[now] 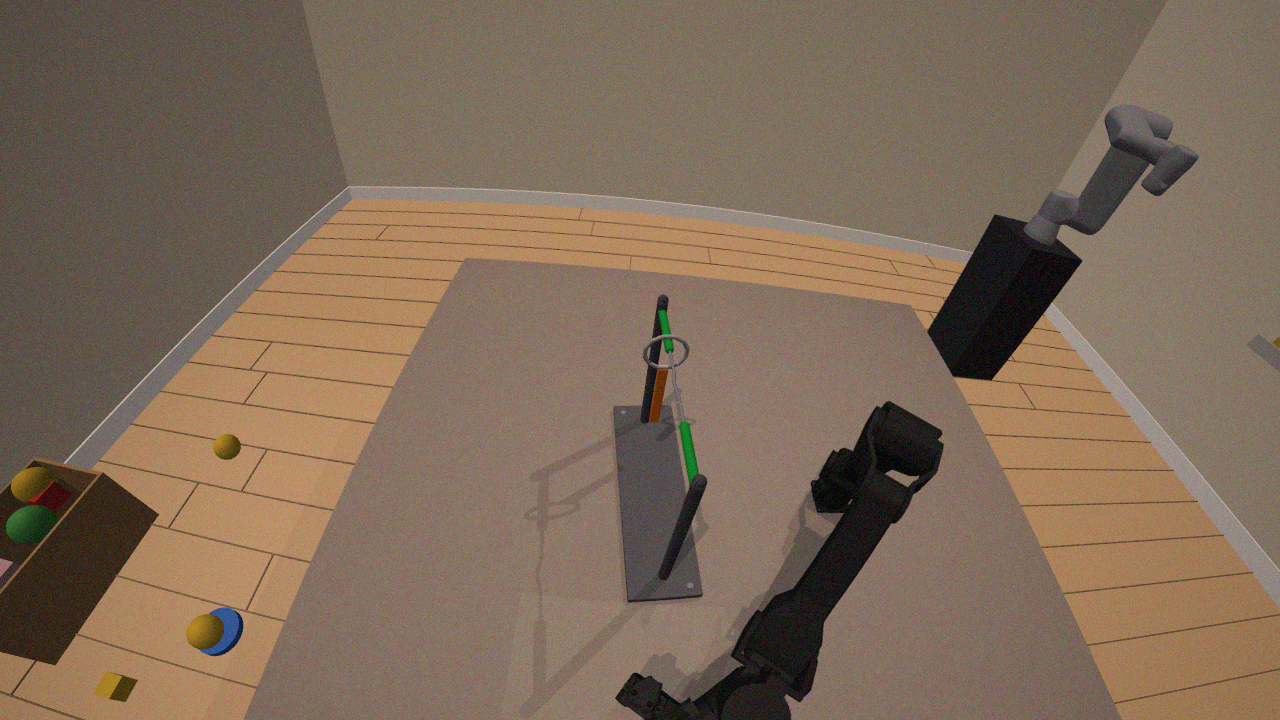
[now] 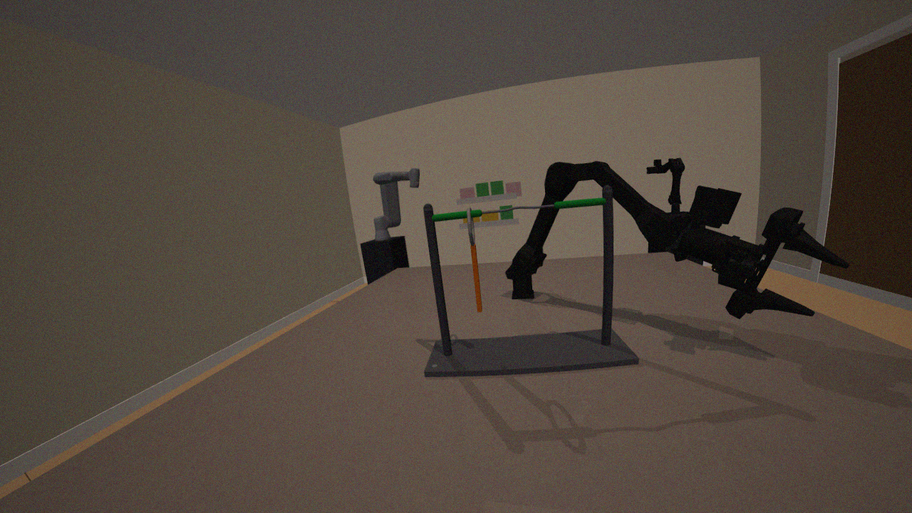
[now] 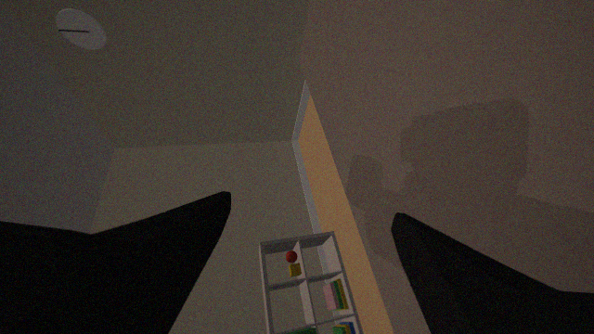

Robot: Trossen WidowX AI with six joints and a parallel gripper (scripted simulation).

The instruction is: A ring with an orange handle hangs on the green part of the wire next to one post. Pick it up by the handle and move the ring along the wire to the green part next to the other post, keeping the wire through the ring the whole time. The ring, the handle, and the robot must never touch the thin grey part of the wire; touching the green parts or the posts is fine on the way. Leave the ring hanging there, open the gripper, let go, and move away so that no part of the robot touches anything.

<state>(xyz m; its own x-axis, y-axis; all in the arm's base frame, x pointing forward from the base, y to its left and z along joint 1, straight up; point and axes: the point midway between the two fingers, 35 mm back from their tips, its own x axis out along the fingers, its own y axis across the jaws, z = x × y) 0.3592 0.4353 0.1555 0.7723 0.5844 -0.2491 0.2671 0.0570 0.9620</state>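
A grey ring [image 1: 686, 351] [image 2: 469, 224] hangs around the wire on the green part [image 1: 664, 325] [image 2: 449, 216] beside the far post [image 1: 661, 302] [image 2: 437, 281], left in the exterior view. Its orange handle [image 1: 657, 395] [image 2: 476, 278] points down. The thin grey wire [image 1: 677, 394] [image 2: 541, 206] runs to the other green part [image 1: 688, 447] [image 2: 580, 203] at the near post [image 1: 682, 532] [image 2: 608, 274]. My gripper [image 2: 830, 288] [image 3: 312, 211] is open and empty, well beyond the near post, right in the exterior view. Its fingertips are outside the top view.
The posts stand on a dark base plate [image 1: 648, 501] [image 2: 529, 354]. My arm [image 1: 841, 555] [image 2: 638, 201] stands beside the stand and reaches past the near post. A grey arm on a black pedestal [image 1: 1002, 295] [image 2: 385, 255] stands farther off. A box of toys [image 1: 80, 555] is at far left.
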